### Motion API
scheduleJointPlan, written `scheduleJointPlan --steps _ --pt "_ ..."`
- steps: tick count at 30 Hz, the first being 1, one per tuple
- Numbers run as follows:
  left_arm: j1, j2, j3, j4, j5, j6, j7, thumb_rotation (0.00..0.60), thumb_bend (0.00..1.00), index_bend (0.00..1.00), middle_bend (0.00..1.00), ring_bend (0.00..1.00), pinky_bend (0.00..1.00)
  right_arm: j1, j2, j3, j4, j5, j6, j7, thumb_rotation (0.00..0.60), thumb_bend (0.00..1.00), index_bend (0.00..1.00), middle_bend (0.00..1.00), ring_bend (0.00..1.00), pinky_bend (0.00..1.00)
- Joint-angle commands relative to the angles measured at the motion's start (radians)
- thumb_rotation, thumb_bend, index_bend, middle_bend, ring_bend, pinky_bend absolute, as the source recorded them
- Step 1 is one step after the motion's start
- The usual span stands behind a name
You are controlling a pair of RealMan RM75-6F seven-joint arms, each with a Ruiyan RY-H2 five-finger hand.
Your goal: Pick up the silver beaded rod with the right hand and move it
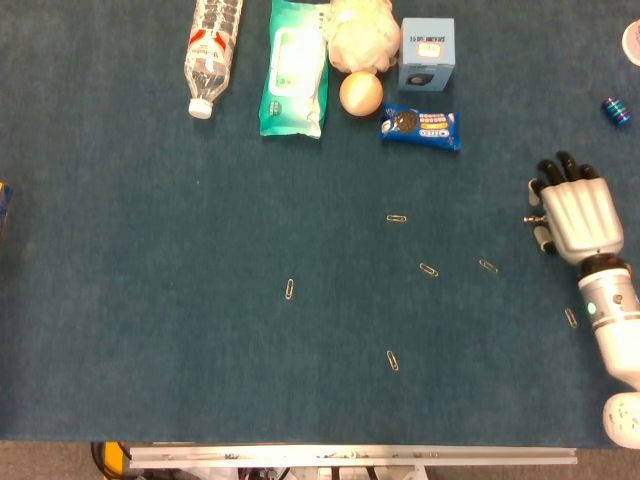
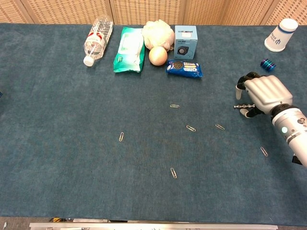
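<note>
The silver beaded rod (image 2: 239, 106) (image 1: 532, 218) lies on the blue cloth at the right side, only its left end showing from under my right hand (image 2: 264, 93) (image 1: 575, 215). The hand hovers palm down over it, fingers curled toward the cloth. The rod sits in the gap between the thumb (image 2: 246, 113) and the other fingertips (image 2: 239, 85), which stay apart. I cannot see any contact with the rod. My left hand shows in neither view.
Several paper clips, among them one (image 2: 219, 127), lie scattered mid-table. Along the far edge are a water bottle (image 2: 97, 34), wipes pack (image 2: 129, 49), round fruit (image 2: 158, 55), blue box (image 2: 185, 35) and cookie pack (image 2: 184, 68). A white lidded bottle and blue spool (image 2: 267, 64) stand far right.
</note>
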Motion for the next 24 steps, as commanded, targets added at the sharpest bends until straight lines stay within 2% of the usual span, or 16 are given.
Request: scheduleJointPlan --steps 1,24 --pt "0.0 0.0 0.0 0.0 0.0 0.0 -0.001 0.6 0.42 0.35 0.35 0.25 0.41 0.002 -0.003 -0.003 0.003 0.001 -0.003 0.0 0.6 0.22 0.49 0.24 0.12 0.27" --pt "0.003 0.003 0.0 -0.001 0.003 0.004 -0.006 0.6 0.42 0.35 0.35 0.25 0.41 0.019 -0.015 -0.004 0.018 0.025 -0.024 -0.001 0.6 0.26 0.52 0.24 0.12 0.27"
